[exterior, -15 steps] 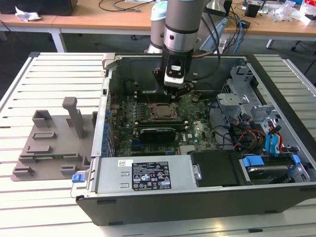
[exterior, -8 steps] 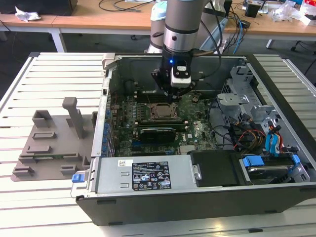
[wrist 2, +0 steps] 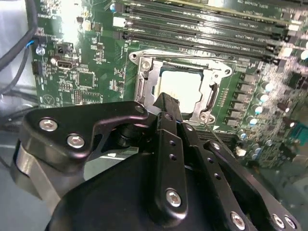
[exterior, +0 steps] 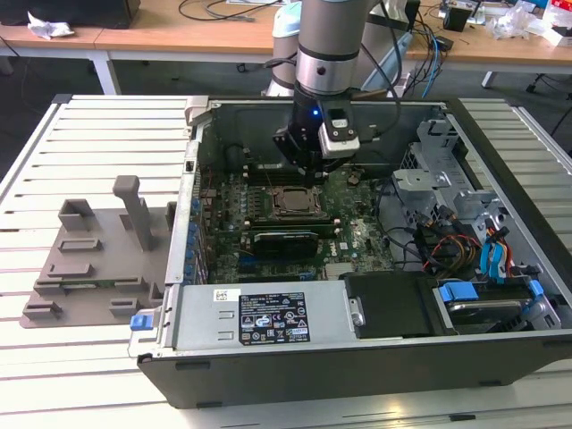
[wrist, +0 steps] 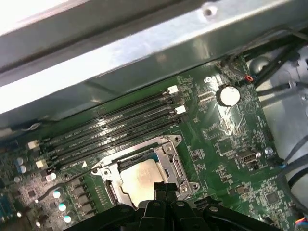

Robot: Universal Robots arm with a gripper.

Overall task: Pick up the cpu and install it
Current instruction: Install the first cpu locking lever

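In the open computer case (exterior: pixel 357 368), the cpu (wrist: pixel 138 180) sat in its socket (wrist: pixel 175 166), the arm (exterior: pixel 326 54) pointing straight down, its tool (wrist: pixel 164 187) clenched empty just over it.

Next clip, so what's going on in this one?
A robot arm reaches into an open computer case, with its end effector just over the motherboard's socket frame. The cpu lies inside that frame. The end effector is shut and holds nothing.
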